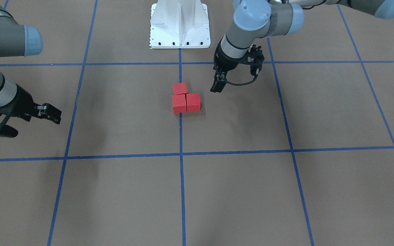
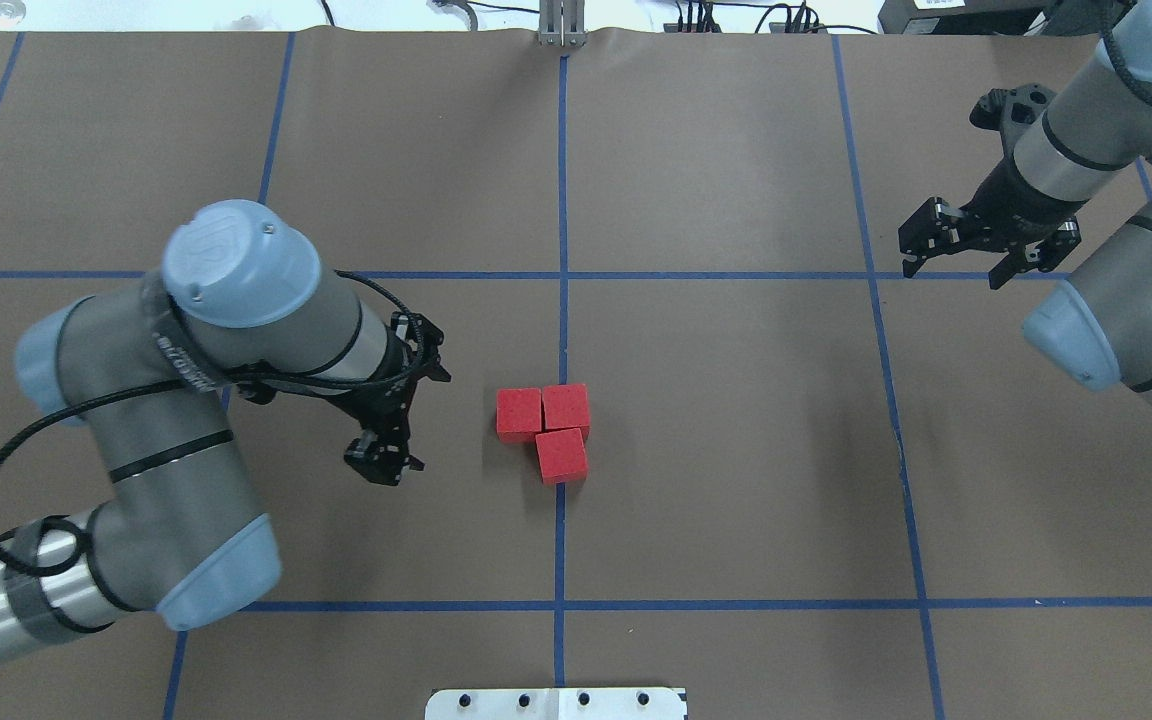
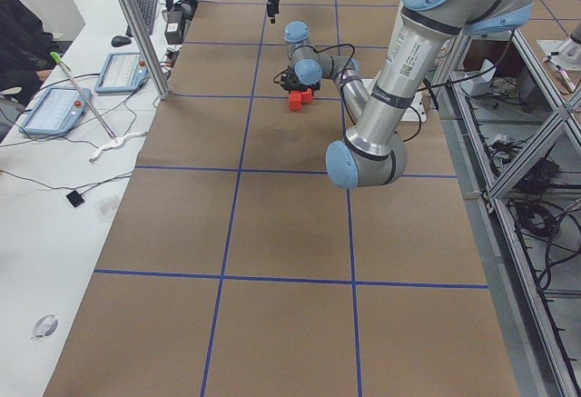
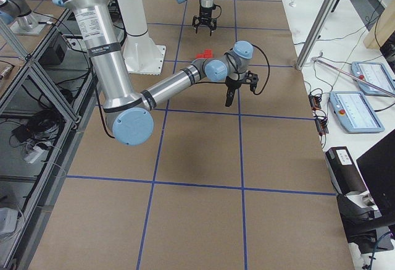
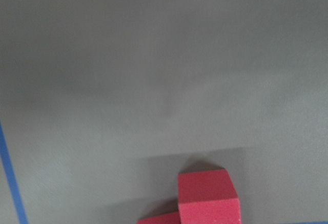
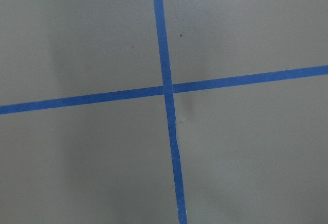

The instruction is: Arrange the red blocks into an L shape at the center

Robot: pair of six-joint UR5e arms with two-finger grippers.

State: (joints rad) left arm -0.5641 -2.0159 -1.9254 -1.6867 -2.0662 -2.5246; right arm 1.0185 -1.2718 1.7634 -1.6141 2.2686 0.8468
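— Brown paper covers the whole surface (image 2: 736, 450), ruled into big squares with blue tape (image 2: 563, 200). See the red blocks (image 2: 546, 425)?

— Yes, three of them, bunched at the center (image 2: 636, 400) on the middle tape line. Two sit side by side and touching; the third is tucked against the right-hand one on the side nearer the robot's white base (image 1: 179, 24), a little skewed. Together they make an L.

— And the arms?

— The left tool (image 2: 383, 462) hangs just left of the blocks, near them but not touching, pointing down. Its fingers look wide open with nothing between them. Its wrist camera catches parts of two blocks at the bottom edge.

— The other one?

— The right tool (image 2: 954, 252) is well apart, far off to the right, over a crossing of tape lines. Its fingers are spread wide, empty.

— Anything else around?

— Off the far side there's a white bench with tablets (image 3: 56, 109) and cables.
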